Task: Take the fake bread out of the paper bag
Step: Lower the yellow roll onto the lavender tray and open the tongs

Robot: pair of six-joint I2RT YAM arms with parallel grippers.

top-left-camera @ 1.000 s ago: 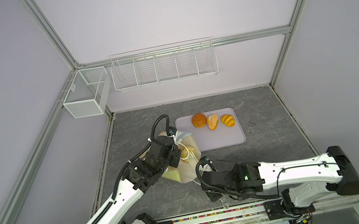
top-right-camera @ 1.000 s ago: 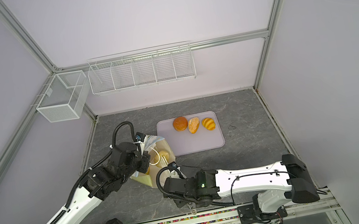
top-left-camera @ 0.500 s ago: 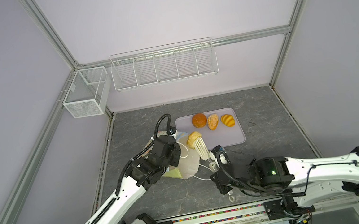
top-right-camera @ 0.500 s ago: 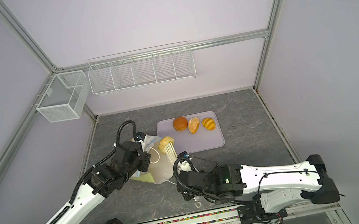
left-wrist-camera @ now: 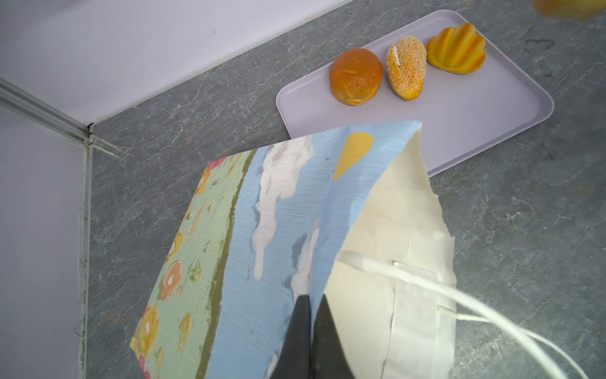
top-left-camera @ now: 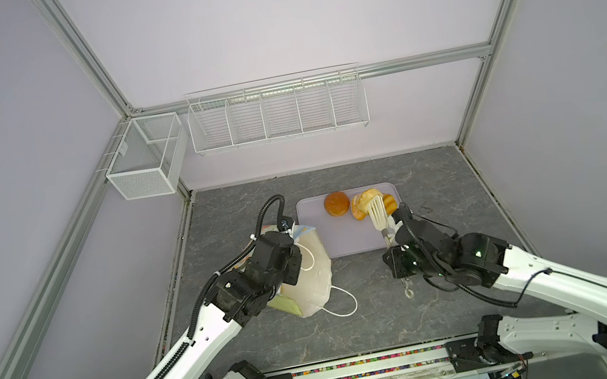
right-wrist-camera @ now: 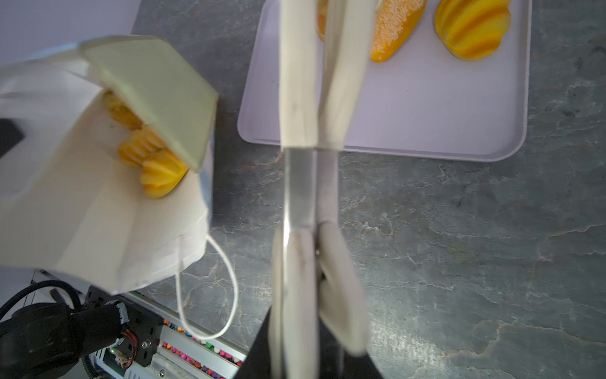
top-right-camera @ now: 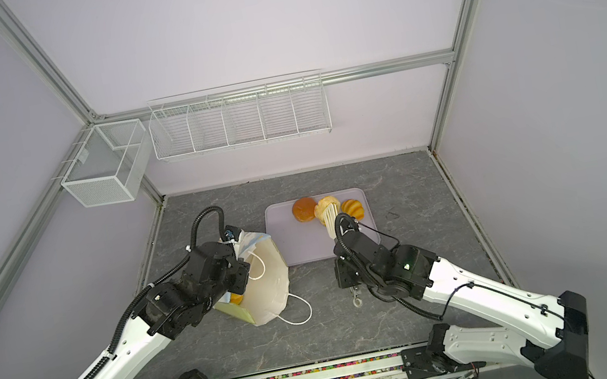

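Three sit on your tray (left-wrist-camera: 492, 115) — bun (left-wrist-camera: 355, 77), seeded roll (left-wrist-camera: 406, 72), striped roll (left-wrist-camera: 455, 49). Your right gripper (top-left-camera: 389, 237) clamps tongs (right-wrist-camera: 300, 98) holding a fourth bread (top-left-camera: 369, 196) above; left gripper (left-wrist-camera: 311, 303) pinches the paper bag (left-wrist-camera: 278, 213) rim, more rolls (right-wrist-camera: 160, 174) inside.

You've got both top views high up, looking steeply down from the robot's side at the whole table (top-left-camera: 440, 183). Your wrist cameras sit close in, angled down, and both catch the paper bag (left-wrist-camera: 262, 229) and tray (right-wrist-camera: 426, 108).

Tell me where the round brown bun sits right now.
In both top views the round brown bun lies on the lavender tray near its far edge, just left of the seeded roll.
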